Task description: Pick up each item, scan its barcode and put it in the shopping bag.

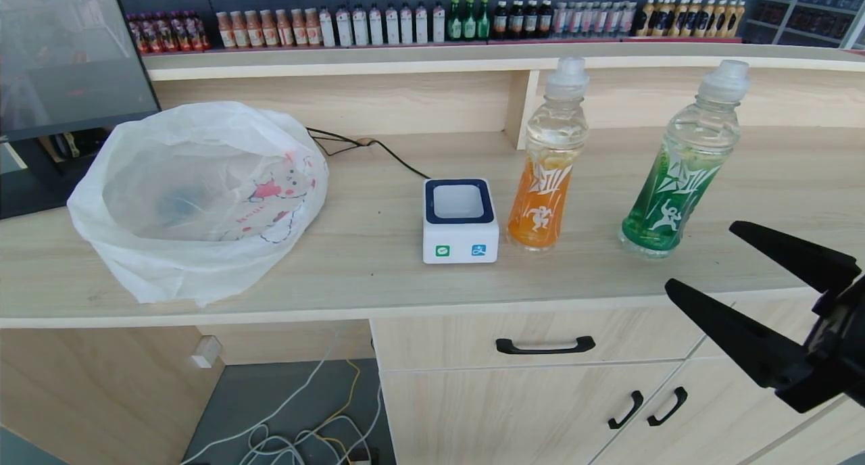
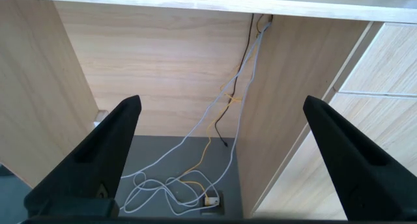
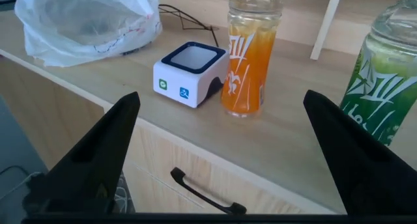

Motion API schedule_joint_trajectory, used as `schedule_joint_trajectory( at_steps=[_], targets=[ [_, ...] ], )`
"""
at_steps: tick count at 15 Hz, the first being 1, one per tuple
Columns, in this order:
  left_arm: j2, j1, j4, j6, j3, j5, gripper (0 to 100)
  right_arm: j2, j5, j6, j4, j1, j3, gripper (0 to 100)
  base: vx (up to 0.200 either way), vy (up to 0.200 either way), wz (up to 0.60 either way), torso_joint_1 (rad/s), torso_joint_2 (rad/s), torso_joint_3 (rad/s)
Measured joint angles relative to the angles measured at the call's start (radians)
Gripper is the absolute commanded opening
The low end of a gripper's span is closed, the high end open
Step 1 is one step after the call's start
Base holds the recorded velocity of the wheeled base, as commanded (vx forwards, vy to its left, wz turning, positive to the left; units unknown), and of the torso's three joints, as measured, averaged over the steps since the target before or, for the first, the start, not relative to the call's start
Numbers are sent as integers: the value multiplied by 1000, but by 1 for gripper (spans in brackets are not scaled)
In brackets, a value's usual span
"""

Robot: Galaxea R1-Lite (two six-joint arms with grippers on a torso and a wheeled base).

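Observation:
An orange drink bottle (image 1: 549,161) (image 3: 249,55) and a green drink bottle (image 1: 682,164) (image 3: 386,87) stand upright on the wooden counter (image 1: 378,262). Left of the orange bottle sits a small white scanner box (image 1: 460,220) (image 3: 189,74) with a dark blue rim. The white plastic shopping bag (image 1: 196,194) (image 3: 88,22) lies open at the counter's left end. My right gripper (image 1: 699,259) (image 3: 218,107) is open in front of the counter edge, below and right of the green bottle, holding nothing. My left gripper (image 2: 221,110) is open under the counter, facing the recess with cables.
A black cable (image 1: 365,147) runs from the scanner to the counter's back. Drawers with black handles (image 1: 545,347) lie under the counter. Loose cables (image 1: 297,431) (image 2: 189,178) lie on the floor in the recess. A dark monitor (image 1: 67,53) stands at far left; a shelf of bottles (image 1: 432,19) runs behind.

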Motion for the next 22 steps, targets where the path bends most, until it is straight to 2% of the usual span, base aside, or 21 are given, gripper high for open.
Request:
schedule_joint_trajectory(
  at_steps=[3, 6, 9, 12, 19, 22],
  targets=[
    [0, 0, 0, 0, 0, 0, 100, 32, 7, 7, -2, 3, 11, 100, 0, 0, 0, 0, 0, 0],
    [0, 0, 0, 0, 0, 1, 100, 89, 29, 7, -2, 56, 10, 100, 0, 0, 0, 0, 0, 0],
    [0, 0, 0, 0, 0, 0, 100, 174, 18, 7, -1, 73, -37, 100, 0, 0, 0, 0, 0, 0],
    [0, 0, 0, 0, 0, 0, 100, 270, -47, 7, -1, 75, -147, 100, 0, 0, 0, 0, 0, 0],
    [0, 0, 0, 0, 0, 0, 100, 379, -129, 8, -3, 77, -216, 100, 0, 0, 0, 0, 0, 0],
    [0, 0, 0, 0, 0, 0, 100, 423, -196, 40, -3, 68, -257, 100, 0, 0, 0, 0, 0, 0]
  ],
)
